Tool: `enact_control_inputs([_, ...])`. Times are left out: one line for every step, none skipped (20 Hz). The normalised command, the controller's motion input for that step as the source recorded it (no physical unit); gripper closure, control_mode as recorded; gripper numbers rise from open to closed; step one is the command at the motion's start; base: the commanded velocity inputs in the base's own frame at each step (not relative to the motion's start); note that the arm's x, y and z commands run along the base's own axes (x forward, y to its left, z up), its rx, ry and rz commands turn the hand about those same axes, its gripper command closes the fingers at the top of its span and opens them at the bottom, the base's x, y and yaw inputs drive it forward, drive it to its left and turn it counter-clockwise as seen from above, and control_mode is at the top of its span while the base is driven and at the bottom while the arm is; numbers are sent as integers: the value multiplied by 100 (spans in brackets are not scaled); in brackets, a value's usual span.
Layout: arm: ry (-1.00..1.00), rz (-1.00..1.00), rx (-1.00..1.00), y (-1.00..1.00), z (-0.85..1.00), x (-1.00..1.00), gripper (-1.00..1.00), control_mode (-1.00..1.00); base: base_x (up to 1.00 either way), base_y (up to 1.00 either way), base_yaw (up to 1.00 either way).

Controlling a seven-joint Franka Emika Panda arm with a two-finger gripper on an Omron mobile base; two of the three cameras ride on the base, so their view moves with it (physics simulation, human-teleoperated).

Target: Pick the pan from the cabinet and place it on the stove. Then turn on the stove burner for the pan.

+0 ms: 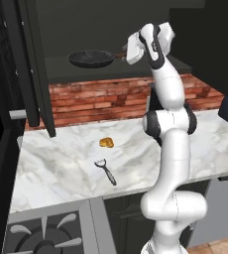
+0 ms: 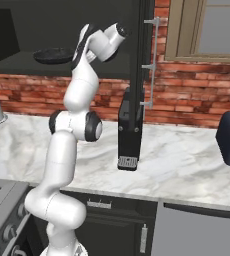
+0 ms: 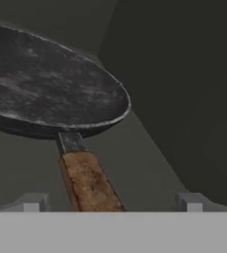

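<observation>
Pan on the cabinet shelf, claw at its handle

The pan [image 3: 51, 91] sits on the cabinet [image 1: 111, 69] shelf just ahead of the claw [image 3: 110, 201], which is wide open, its handle running between the fingertips [image 3: 31, 202]; a peeler [image 1: 106, 170] lies far below on the table [image 1: 61, 163].

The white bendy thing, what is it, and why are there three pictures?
It is a robot arm in a pretend kitchen. Two pictures come from cameras behind it, one on each side. The third comes from a camera on its hand. Its claw is open, one finger on each side of the handle of a black pan, not squeezing yet. The pan sits on a shelf inside the cabinet. On the marble counter lie a peeler and a small golden bit of food. The stove waits below.
</observation>
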Motion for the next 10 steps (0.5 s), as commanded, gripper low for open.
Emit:
enact_control_inputs([23,5,-14,0,0,23,-100,-100,0,0,0])
enact_control_inputs([25,4,-15,-8,0,21,-100,-100,0,0,0])
enact_control_inputs([30,4,-16,-6,0,21,-100,-100,0,0,0])
enact_control_inputs([33,3,-16,-6,0,25,-100,-100,0,0,0])
enact_control_inputs([33,3,-16,-5,0,24,-100,-100,0,0,0])
enact_control_inputs([34,5,-16,-6,0,27,-100,-100,0,0,0])
enact_control_inputs([32,5,-17,-3,0,28,-100,-100,0,0,0])
enact_control_inputs([32,6,-15,0,0,27,-100,-100,0,0,0])
enact_control_inputs([30,6,-14,-5,0,20,-100,-100,0,0,0])
enact_control_inputs([28,7,-13,-1,0,18,-100,-100,0,0,0])
